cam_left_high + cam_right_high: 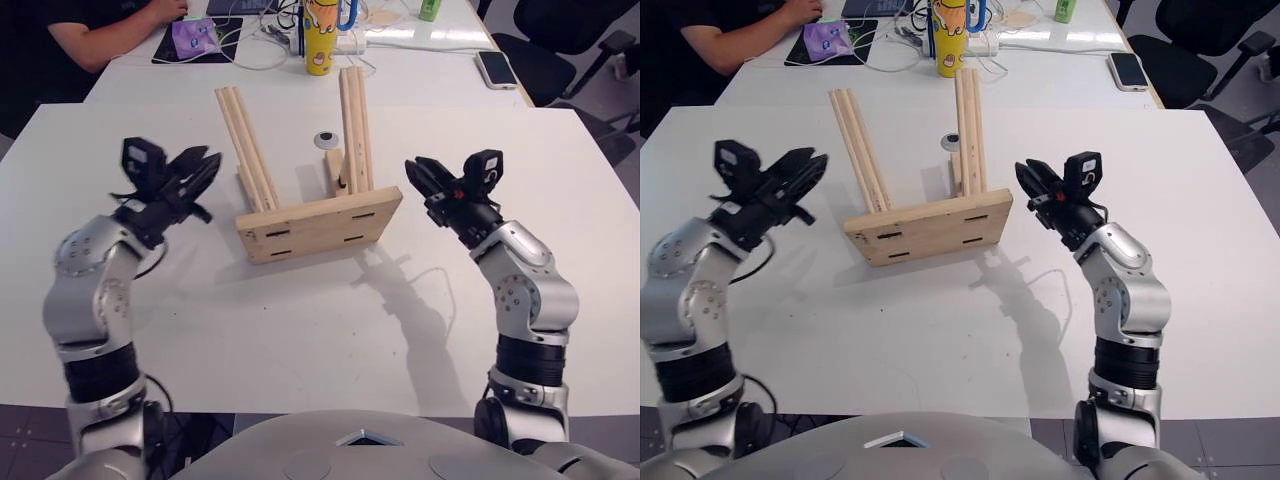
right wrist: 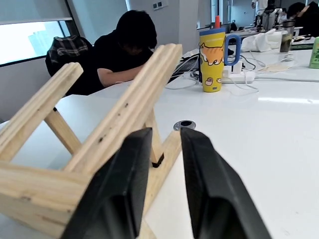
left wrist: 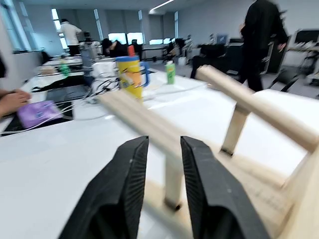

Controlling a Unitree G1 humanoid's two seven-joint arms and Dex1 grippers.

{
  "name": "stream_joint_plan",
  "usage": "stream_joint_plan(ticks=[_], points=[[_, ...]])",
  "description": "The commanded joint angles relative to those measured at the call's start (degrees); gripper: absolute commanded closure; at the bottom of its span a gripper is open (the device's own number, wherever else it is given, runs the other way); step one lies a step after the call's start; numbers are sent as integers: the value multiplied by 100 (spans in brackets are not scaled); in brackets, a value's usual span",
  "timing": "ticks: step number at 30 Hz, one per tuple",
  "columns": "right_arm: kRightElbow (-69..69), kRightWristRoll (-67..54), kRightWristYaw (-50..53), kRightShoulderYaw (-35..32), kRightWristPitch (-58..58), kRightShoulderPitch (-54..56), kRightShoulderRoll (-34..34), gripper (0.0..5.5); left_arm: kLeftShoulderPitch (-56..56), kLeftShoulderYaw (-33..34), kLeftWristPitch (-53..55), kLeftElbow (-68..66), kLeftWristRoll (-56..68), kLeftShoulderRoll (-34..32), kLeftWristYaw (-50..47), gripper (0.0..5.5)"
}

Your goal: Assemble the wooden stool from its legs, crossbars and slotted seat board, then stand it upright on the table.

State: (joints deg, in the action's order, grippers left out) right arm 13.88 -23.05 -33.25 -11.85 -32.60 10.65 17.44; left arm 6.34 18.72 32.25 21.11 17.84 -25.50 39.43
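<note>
The left gripper (image 1: 205, 167) and right gripper (image 1: 420, 175) hover on either side of the stool (image 1: 318, 226). Both have their jaws parted by a narrow gap and grip nothing. Both forearms are raised and angle inward. The assembled stool lies on its side on the table (image 1: 300, 330), legs pointing away from the robot.

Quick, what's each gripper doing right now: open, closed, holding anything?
Left gripper: open, holding nothing, off to one side of the stool.
Right gripper: open, holding nothing, on the stool's other side.
</note>
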Motion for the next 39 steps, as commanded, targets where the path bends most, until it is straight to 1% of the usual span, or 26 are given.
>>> stream_joint_plan(ticks=[1,4,6,7,8,10,13,16,19,22,27,30,31,32,33,39], points=[[-109,-146,-480,16,105,-636,391,368,-469,-107,-490,-302,-178,-447,253,357],[-1049,-264,-1413,-454,618,-661,1141,327,-558,532,-713,-669,97,-867,474,317],[-1799,-288,-2351,-464,959,-397,1761,292,-657,893,-837,-916,342,-1316,973,284],[-2194,-241,-2892,-347,1213,-199,2049,271,-742,1008,-807,-989,561,-1550,1367,264],[-2479,-197,-3328,-202,1360,-26,2262,261,-782,1033,-785,-1051,738,-1736,1708,255],[-3000,10,-4033,207,1664,401,2486,228,-853,810,-679,-1134,1009,-2060,2417,223],[-3588,375,-4638,813,2149,996,2467,183,-667,104,-695,-1275,1082,-2278,3112,181],[-4256,788,-4870,1309,2688,1509,2225,177,-199,-729,-971,-1692,788,-2247,3484,143],[-5034,1092,-4892,1588,3252,2009,1919,177,424,-1408,-1202,-2221,489,-2040,3615,143],[-5772,1305,-4887,1735,3736,2518,1608,177,820,-1864,-1564,-2760,229,-1821,3716,143],[-6576,1480,-5015,1826,4207,3133,1258,177,1333,-2358,-1959,-3402,-65,-1567,3899,143],[-6824,1501,-5136,1830,4306,3356,1134,177,1663,-2494,-2107,-3771,-163,-1487,4005,143],[-6880,1518,-5155,1825,4337,3390,1116,191,1766,-2521,-2160,-3904,-186,-1463,4036,142],[-6943,1545,-5166,1820,4380,3414,1100,200,1862,-2550,-2213,-4036,-211,-1433,4059,160],[-6997,1564,-5200,1823,4390,3432,1083,210,1941,-2575,-2248,-4135,-230,-1399,4071,164],[-7110,1637,-5471,1863,4407,3412,1027,327,1915,-2714,-2277,-4267,-272,-1357,4199,274]])
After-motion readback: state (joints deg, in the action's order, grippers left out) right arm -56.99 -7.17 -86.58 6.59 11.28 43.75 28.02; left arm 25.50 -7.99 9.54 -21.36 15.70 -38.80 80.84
